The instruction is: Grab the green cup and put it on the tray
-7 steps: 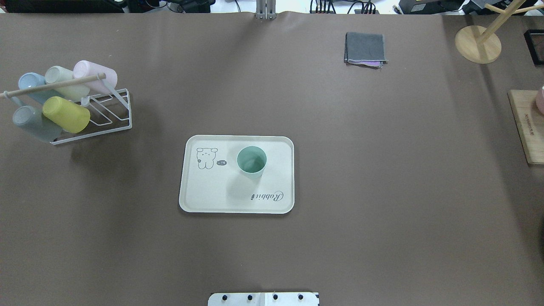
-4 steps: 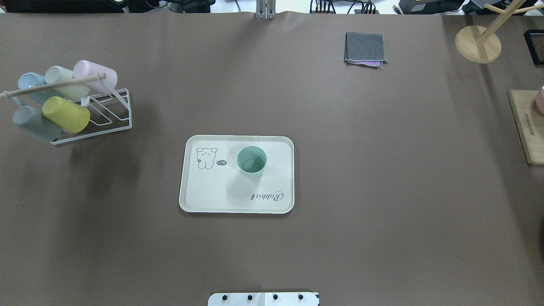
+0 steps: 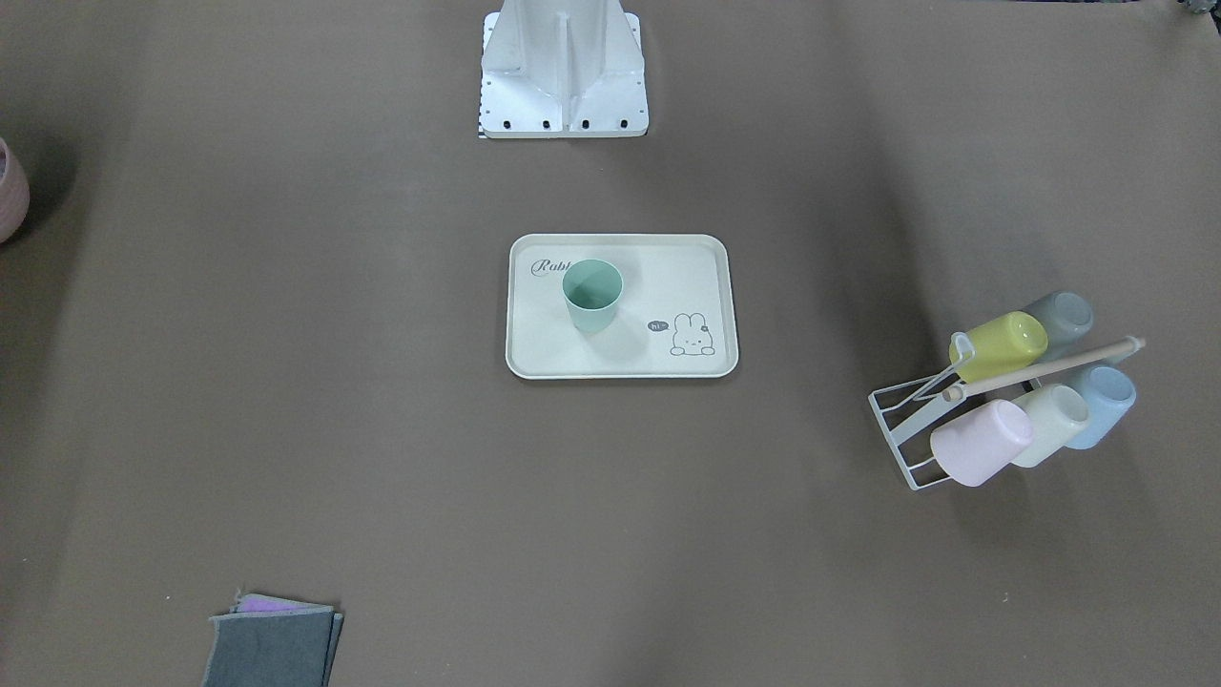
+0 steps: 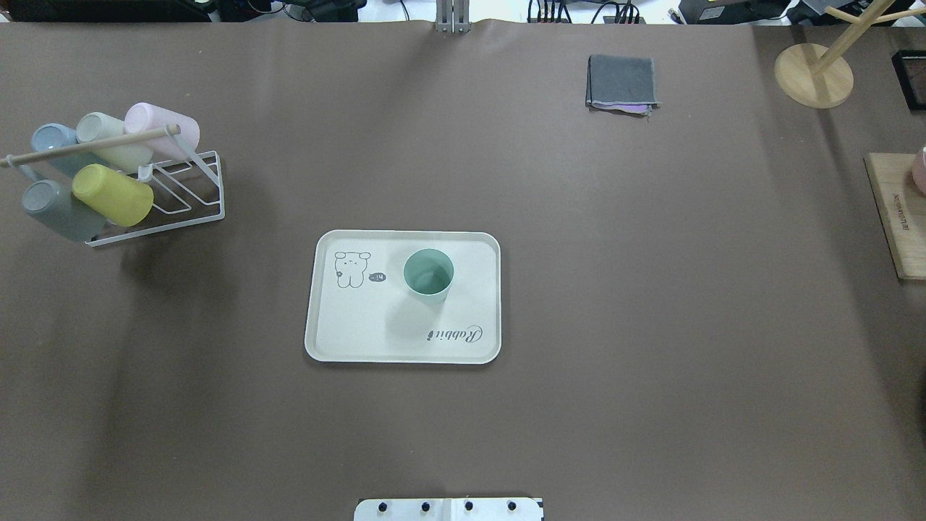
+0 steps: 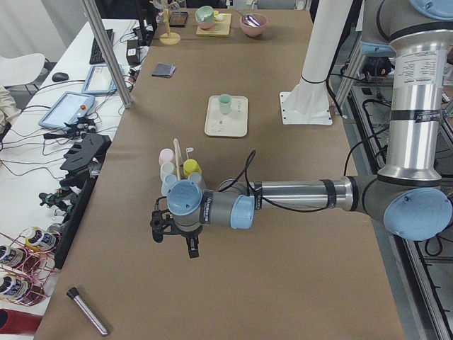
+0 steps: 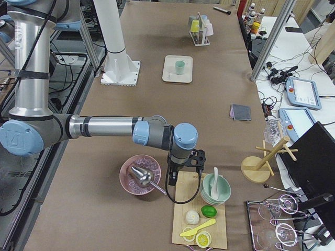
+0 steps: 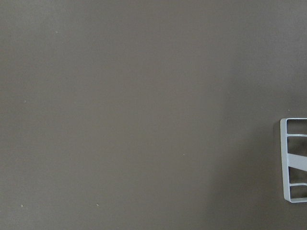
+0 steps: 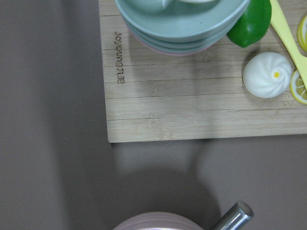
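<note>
The green cup (image 4: 428, 273) stands upright on the cream tray (image 4: 362, 325) in the middle of the table, right of the bunny drawing. It also shows in the front view (image 3: 592, 296) on the tray (image 3: 668, 277). No gripper shows in the overhead or front views. My left gripper (image 5: 175, 241) hangs over bare table beyond the cup rack, far from the tray; it is open. My right gripper (image 6: 184, 177) hangs by the wooden board at the other end; it is open too.
A white wire rack (image 4: 181, 195) holds several cups upside down at the far left. A folded grey cloth (image 4: 622, 82) lies at the back right. A wooden board (image 4: 897, 217) with bowls and food, a pink bowl (image 6: 138, 175) and a wooden stand (image 4: 814, 72) are at the right end.
</note>
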Robot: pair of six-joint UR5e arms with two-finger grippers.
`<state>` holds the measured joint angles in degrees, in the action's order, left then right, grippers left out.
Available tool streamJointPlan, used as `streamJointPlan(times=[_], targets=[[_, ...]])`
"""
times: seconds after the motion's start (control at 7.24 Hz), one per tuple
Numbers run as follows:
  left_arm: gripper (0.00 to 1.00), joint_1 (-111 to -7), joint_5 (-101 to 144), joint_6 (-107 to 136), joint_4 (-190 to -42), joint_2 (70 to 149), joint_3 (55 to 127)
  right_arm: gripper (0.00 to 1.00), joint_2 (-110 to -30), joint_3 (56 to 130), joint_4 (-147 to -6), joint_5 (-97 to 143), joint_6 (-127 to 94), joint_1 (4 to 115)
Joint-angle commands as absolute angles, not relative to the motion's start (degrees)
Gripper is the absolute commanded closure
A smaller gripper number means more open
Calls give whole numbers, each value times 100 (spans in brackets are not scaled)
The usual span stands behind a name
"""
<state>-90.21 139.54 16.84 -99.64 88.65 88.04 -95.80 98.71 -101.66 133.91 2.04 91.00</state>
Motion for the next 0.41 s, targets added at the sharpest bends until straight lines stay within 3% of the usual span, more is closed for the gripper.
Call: streamJointPlan(times=[0.0, 0.28], targets=[[2, -9018, 13940, 1644, -9967, 8815, 8763, 0, -9589, 9870, -10169, 13395, 202, 9105], [2, -9044, 13983, 1644, -9967, 8850, 8798, 0, -9589, 9870, -10169, 13403, 202, 9105]])
